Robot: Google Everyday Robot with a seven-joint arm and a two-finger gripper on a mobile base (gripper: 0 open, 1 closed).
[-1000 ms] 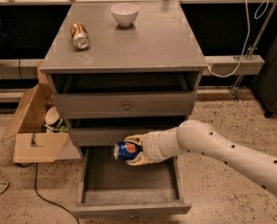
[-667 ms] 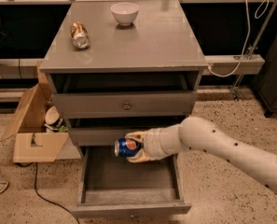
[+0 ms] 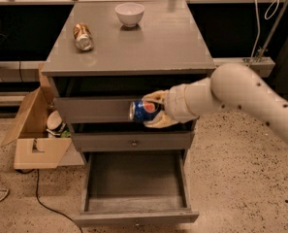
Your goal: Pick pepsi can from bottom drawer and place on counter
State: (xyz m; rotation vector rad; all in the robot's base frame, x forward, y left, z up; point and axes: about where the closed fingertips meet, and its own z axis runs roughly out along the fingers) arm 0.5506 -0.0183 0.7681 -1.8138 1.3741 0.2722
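Observation:
My gripper (image 3: 151, 110) is shut on the pepsi can (image 3: 142, 110), a blue can with a red-white-blue logo, held on its side in front of the top drawer, below the counter's front edge. The white arm reaches in from the right. The bottom drawer (image 3: 136, 210) is pulled open below and its tray holds nothing. The counter (image 3: 153, 42) is the flat grey top of the cabinet, above the can.
A brownish-gold can (image 3: 83, 36) lies on its side at the counter's left. A white bowl (image 3: 129, 13) stands at the back middle. An open cardboard box (image 3: 34, 130) sits on the floor to the left of the cabinet. A cable runs across the floor.
The gripper has lifted the pepsi can from just above the open bottom drawer up to the level of the top drawer. The arm rose with it.

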